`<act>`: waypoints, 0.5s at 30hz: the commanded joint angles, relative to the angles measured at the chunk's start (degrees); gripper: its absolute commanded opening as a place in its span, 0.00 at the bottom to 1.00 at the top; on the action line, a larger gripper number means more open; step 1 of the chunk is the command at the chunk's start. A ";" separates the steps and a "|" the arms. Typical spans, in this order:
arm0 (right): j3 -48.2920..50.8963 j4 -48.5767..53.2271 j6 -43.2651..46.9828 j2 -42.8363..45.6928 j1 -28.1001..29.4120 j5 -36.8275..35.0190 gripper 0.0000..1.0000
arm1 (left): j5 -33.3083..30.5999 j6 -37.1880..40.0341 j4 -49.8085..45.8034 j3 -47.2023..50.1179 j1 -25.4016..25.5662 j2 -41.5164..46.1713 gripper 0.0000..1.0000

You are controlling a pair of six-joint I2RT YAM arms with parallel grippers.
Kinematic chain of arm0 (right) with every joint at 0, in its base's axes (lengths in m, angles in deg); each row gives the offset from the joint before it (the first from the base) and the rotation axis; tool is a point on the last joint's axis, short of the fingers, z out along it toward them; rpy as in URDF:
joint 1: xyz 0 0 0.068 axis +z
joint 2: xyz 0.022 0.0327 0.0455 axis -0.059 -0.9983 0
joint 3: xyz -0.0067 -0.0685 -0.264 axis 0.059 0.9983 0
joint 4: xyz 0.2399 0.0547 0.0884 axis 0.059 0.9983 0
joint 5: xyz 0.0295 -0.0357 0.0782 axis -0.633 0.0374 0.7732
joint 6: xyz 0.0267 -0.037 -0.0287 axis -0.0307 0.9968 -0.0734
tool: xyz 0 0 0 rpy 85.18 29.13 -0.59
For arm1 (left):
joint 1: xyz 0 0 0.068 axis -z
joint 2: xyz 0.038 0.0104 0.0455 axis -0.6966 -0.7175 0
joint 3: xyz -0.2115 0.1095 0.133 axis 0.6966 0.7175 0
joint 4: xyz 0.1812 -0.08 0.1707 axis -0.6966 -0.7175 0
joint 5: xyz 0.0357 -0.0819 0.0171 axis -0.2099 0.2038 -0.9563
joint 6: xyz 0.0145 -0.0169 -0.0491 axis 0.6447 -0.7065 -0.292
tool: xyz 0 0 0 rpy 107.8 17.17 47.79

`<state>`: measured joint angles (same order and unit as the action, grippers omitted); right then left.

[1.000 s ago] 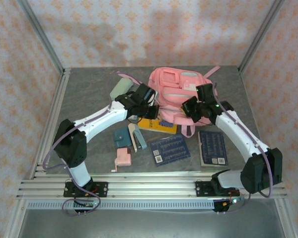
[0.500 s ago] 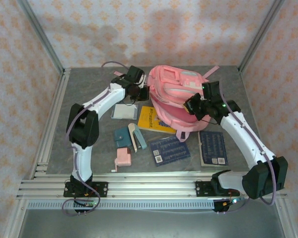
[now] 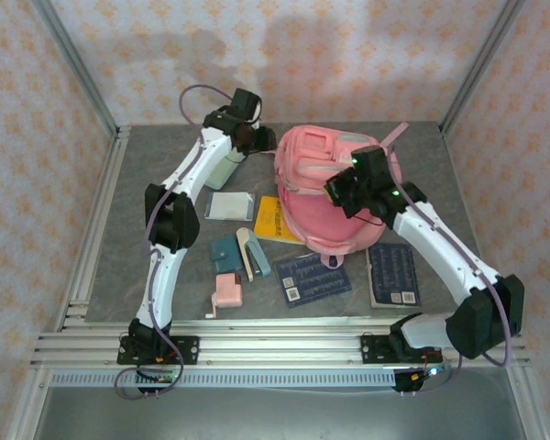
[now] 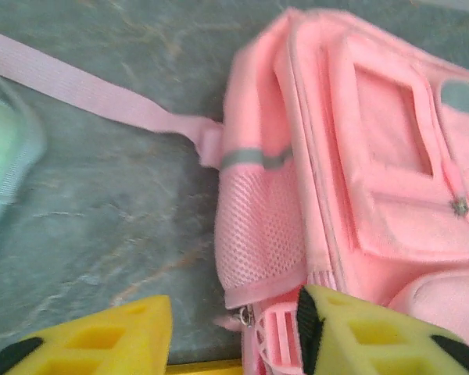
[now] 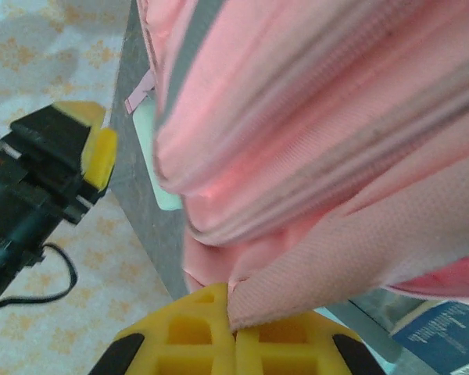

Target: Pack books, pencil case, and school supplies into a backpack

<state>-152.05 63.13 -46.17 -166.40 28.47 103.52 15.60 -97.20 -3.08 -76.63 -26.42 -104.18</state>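
Note:
The pink backpack (image 3: pixel 335 206) lies mid-table, its side mesh pocket (image 4: pixel 258 234) showing in the left wrist view. My left gripper (image 3: pixel 255 137) hangs at the backpack's back-left corner, open; its yellow fingers (image 4: pixel 102 336) stand on either side of a zip pull (image 4: pixel 246 316) without touching it. My right gripper (image 3: pixel 341 191) is shut on a fold of the backpack's pink fabric (image 5: pixel 320 273). The sage pencil case (image 3: pixel 222 170) lies left of the bag. A yellow book (image 3: pixel 273 220) is partly tucked under the backpack. Two navy books (image 3: pixel 312 278) (image 3: pixel 392 273) lie in front.
A clear packet (image 3: pixel 227 204), teal snap case (image 3: pixel 225 254), stapler (image 3: pixel 253 253) and pink gadget (image 3: pixel 225 291) sit front left. A pink strap (image 4: pixel 86 90) trails over the grey table (image 3: pixel 156 174). Metal frame posts and patterned walls close in the sides and back.
My left arm swung from the backpack's front to its back-left corner, and its jaws opened. The right gripper kept its hold while the backpack's front edge opened out forward over more of the yellow book.

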 commanded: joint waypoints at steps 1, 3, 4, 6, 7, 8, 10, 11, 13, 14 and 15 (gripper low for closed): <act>-6.33 -5.02 -6.61 -1.89 2.81 -9.00 0.00 | -4.06 -4.23 -3.77 2.92 -1.44 5.91 0.52; -8.63 -6.20 -7.39 -4.07 3.48 -12.00 0.00 | -4.89 -7.41 -1.32 10.01 -2.19 11.59 0.55; -9.61 -6.35 -7.67 -5.23 3.48 -12.37 0.00 | -4.59 -9.05 -0.11 13.50 -2.39 14.46 0.55; -12.07 -5.81 -7.90 -8.03 3.44 -12.51 0.00 | -2.27 -12.45 3.68 21.40 -2.35 20.57 0.57; -13.03 -5.57 -7.97 -9.24 3.48 -12.03 0.00 | -0.95 -14.07 5.35 24.82 -2.15 23.13 0.60; -13.87 -5.77 -8.04 -10.60 3.48 -11.05 0.00 | 0.57 -15.88 7.28 28.25 -1.79 26.04 0.62; -14.74 -6.27 -8.77 -12.56 3.42 -9.43 0.00 | 2.89 -19.09 9.93 33.56 -0.94 30.49 0.63; -14.84 -6.97 -9.09 -13.42 3.48 -8.53 0.00 | 3.90 -21.12 11.39 36.36 -0.33 32.46 0.66; -15.20 -7.58 -9.15 -14.55 3.48 -7.65 0.00 | 5.51 -25.47 14.68 41.30 0.83 35.74 0.69; -15.44 -7.63 -9.12 -14.94 3.48 -7.44 0.00 | 6.07 -28.11 16.43 43.69 1.55 37.12 0.70; -15.30 -8.11 -8.98 -14.98 3.48 -7.21 0.00 | 6.52 -30.84 18.49 45.78 2.17 38.36 0.74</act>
<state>-165.14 59.83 -54.45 -180.96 31.85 95.76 18.84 -118.11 7.92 -35.76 -25.98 -68.07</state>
